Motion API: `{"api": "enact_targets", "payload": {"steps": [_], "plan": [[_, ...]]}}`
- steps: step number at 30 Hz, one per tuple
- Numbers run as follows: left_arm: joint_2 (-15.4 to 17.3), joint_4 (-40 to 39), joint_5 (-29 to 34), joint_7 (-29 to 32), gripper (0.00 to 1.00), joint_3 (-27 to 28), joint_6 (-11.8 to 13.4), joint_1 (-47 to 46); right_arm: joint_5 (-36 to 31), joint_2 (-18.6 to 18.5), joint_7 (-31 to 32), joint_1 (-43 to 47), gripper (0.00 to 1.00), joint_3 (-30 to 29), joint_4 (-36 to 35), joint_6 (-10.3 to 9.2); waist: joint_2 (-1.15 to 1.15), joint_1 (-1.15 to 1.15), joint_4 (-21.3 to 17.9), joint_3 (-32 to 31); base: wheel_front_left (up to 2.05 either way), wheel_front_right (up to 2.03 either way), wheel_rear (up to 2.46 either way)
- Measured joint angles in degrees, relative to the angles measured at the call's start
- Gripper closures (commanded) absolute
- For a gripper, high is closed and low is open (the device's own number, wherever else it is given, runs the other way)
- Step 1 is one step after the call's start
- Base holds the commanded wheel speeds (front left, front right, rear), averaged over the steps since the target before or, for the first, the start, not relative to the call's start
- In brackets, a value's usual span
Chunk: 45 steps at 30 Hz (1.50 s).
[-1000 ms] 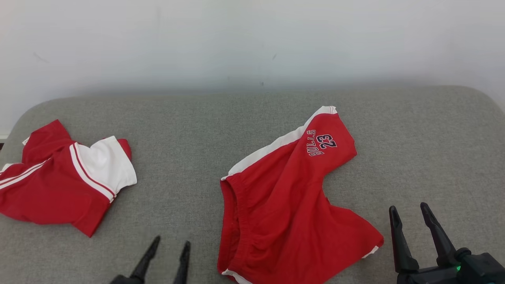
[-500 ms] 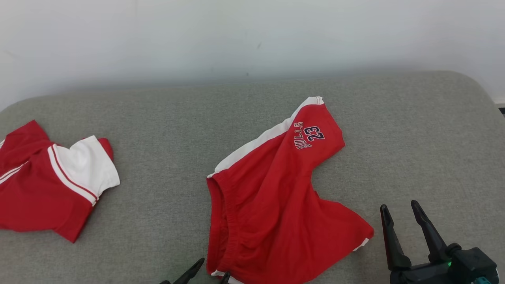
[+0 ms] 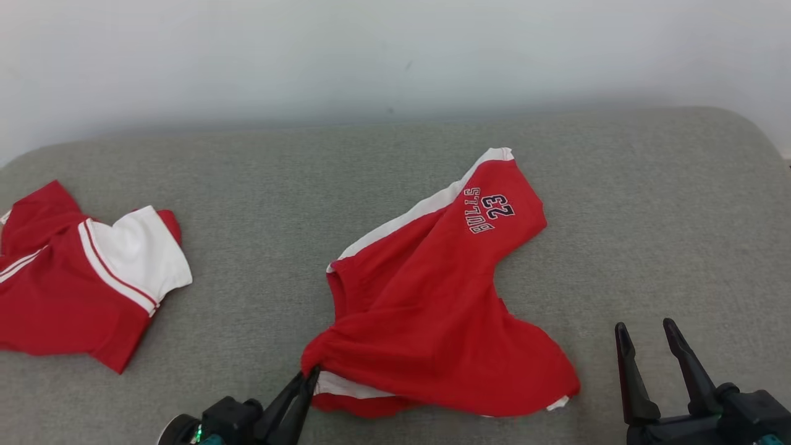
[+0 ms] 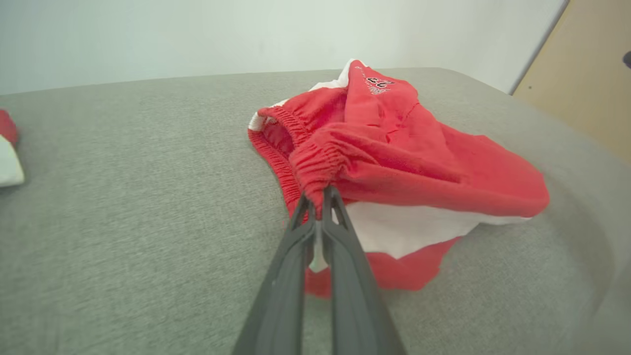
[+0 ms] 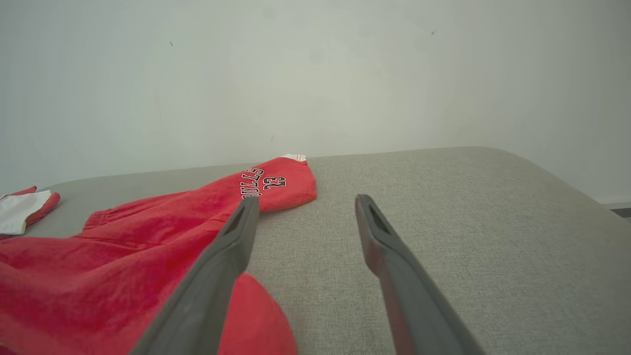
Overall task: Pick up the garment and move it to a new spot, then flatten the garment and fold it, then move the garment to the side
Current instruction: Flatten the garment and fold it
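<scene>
Left gripper [image 3: 308,374] down at seven o'clock in the head view, both dark fingers pressed together and clamped on the gathered waistband [image 4: 315,160] of the red shorts [image 3: 426,309]; the left wrist view shows the bunched elastic caught right at the fingertips, with a white panel [image 4: 404,227] of the shorts peeking out beneath the red fold; the shorts sit in the middle of the grey cushion [image 3: 247,185], running from that pinched corner at seven o'clock up to a leg at one o'clock; on that leg, the BULLS 23 print [image 3: 491,210] lies just beside a white side stripe [image 3: 408,225]; the other leg spreads toward four o'clock, its hem near the right gripper [image 3: 644,324] but apart from it; the right gripper sits at five o'clock, fingers spread wide with nothing between them, pointing toward twelve over bare cushion; out at nine o'clock, well apart from the shorts, a second red garment [image 3: 80,290] with a white sleeve lies crumpled on the same cushion; a pale wall [image 3: 371,55] stands at twelve o'clock behind it all.
</scene>
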Motion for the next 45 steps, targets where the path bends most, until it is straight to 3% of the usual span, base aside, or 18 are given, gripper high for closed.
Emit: {"api": "enact_targets", "payload": {"steps": [9, 10, 11, 23, 32, 45], "plan": [[-0.4, -0.1, 1.0, 0.0, 1.0, 5.7, 0.3, 8.0, -0.2, 0.6, 0.0, -0.2, 0.0, -1.2, 3.6, 0.01, 0.0, 0.0, 3.7, -1.0, 0.0, 0.0, 0.0], [-0.8, -0.1, 1.2, 0.0, 0.36, 6.1, 0.3, 8.4, -0.2, 0.6, 0.0, -0.3, 0.0, -1.4, 3.7, 0.01, 0.0, 0.0, 3.9, -1.2, 0.0, 0.0, 0.0], [-1.4, -0.3, 1.6, 0.0, 0.0, 6.6, 0.3, 8.4, -0.2, 0.6, 0.0, -0.3, 0.0, -1.6, 3.9, 0.0, 0.0, 0.0, 4.1, -1.3, 0.0, 0.0, 0.0], [-6.9, -10.0, 5.9, 0.0, 0.0, 20.7, 0.2, 12.1, 0.0, 0.3, 0.0, 0.1, 0.0, -1.3, 6.4, 0.0, 0.0, 0.0, 5.4, -3.3, 0.0, 0.0, 0.0], [-9.1, -11.8, 10.1, 0.0, 0.0, 31.1, 0.3, 14.2, 0.3, -1.2, 0.0, -0.6, 0.0, 1.4, 11.2, 0.0, 0.0, 0.0, 5.7, -4.0, 0.0, 0.0, 0.0], [-11.6, -11.3, 13.6, 0.0, 0.0, 32.6, -0.1, 14.7, 2.2, -5.9, 6.6, -11.7, 0.0, 12.3, 22.1, 0.01, 0.0, 0.0, 7.8, -3.7, 0.0, 0.0, 0.0]]}}
